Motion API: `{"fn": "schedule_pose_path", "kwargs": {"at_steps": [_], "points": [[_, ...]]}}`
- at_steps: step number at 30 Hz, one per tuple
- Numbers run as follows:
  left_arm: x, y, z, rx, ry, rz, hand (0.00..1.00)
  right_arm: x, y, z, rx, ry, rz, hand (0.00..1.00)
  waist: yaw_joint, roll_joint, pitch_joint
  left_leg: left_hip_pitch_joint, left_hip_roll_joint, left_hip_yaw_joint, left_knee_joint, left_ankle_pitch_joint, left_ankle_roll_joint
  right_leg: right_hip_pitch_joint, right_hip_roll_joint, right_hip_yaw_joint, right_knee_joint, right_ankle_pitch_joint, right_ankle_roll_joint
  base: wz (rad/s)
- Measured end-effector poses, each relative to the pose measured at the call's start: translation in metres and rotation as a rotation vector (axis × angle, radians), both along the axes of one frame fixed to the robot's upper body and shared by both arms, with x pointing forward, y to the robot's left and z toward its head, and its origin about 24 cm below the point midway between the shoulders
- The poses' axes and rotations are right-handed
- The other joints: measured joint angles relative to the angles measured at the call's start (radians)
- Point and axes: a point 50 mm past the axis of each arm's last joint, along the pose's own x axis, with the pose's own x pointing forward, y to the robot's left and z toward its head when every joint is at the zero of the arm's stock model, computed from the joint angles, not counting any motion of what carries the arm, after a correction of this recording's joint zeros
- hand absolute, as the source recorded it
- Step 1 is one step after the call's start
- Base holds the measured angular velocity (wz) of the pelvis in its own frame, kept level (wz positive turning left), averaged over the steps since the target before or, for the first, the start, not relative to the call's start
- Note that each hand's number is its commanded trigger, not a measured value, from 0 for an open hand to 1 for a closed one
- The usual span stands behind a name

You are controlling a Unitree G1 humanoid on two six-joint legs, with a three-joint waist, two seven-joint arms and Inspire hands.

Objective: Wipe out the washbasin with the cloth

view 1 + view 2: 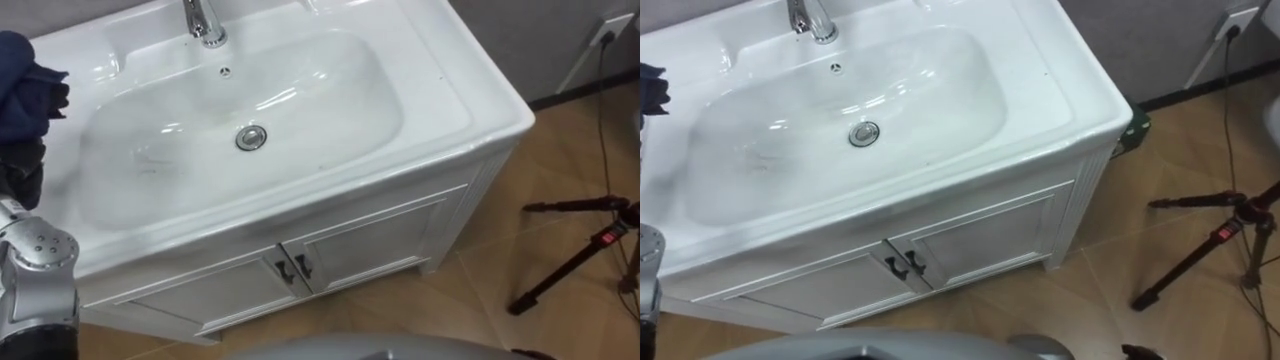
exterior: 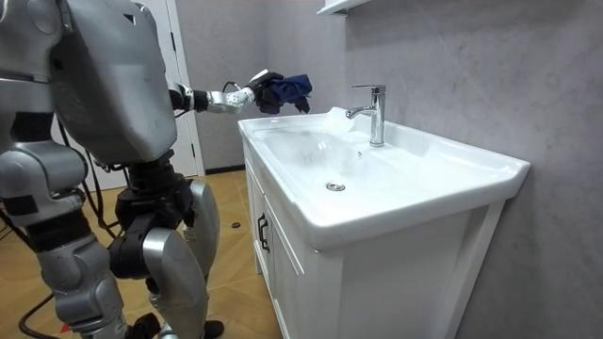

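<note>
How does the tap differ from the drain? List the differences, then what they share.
The tap stands upright on the back ledge of the basin; the drain lies flat in the bottom of the bowl. The tap is a tall post with a spout reaching over the bowl; the drain is a low round ring. Both are shiny silver metal.

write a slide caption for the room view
Humanoid at a white basin, left hand holding a dark blue cloth above its far end
</note>
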Motion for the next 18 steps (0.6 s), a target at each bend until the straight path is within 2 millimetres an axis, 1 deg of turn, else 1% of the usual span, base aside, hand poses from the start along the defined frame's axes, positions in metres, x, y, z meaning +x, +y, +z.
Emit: {"fn": "schedule_pose_path", "kwargs": {"at_steps": [2,3,6,9,12,17,18], "points": [[0.000,0.000,0.000,0.001,0.000,0.000,1.00,0.000,0.000,0.000,-0.001,0.002,0.002,0.00,0.004,-0.006,-0.0015,-0.003,-0.002,0.000,0.002,0.000,0.000,-0.004,-0.003,-0.004,0.006,-0.002,0.002,0.06],[0.000,0.000,0.000,0.003,-0.001,0.001,1.00,0.000,0.000,0.000,0.000,0.006,0.009,0.00,0.010,-0.010,-0.0058,-0.011,-0.003,0.000,0.005,0.000,0.000,-0.013,-0.005,-0.006,0.011,-0.002,0.002,0.07],[-0.001,0.000,0.000,0.007,-0.003,0.010,1.00,-0.003,0.001,-0.001,-0.002,0.019,0.014,0.00,0.016,-0.021,-0.0074,-0.017,-0.006,0.000,0.009,0.000,0.000,-0.013,-0.010,-0.016,0.010,-0.001,0.005,0.10],[-0.005,0.002,-0.001,0.020,-0.009,0.038,1.00,-0.004,0.000,0.000,-0.012,0.018,0.012,0.00,0.021,-0.025,-0.0066,-0.018,-0.008,0.000,0.008,0.000,0.000,-0.013,-0.012,-0.016,0.009,0.002,0.009,0.01],[-0.013,0.005,-0.007,0.023,0.012,0.067,1.00,-0.004,0.001,-0.001,-0.008,0.016,0.011,0.00,0.026,-0.026,-0.0061,-0.017,-0.010,0.001,0.006,0.000,0.000,-0.013,-0.014,-0.015,0.007,0.003,0.013,0.00],[-0.020,0.008,-0.012,0.012,0.035,0.088,1.00,-0.006,0.002,-0.001,-0.004,0.021,0.012,0.00,0.031,-0.026,-0.0045,-0.018,-0.011,0.001,0.006,0.000,0.000,-0.013,-0.016,-0.016,0.007,0.005,0.016,0.01],[-0.023,0.010,-0.016,-0.002,0.041,0.107,1.00,-0.006,0.002,-0.001,-0.004,0.021,0.013,0.00,0.031,-0.024,-0.0053,-0.017,-0.011,0.001,0.006,0.000,0.000,-0.014,-0.015,-0.014,0.007,0.005,0.016,0.00]]}}
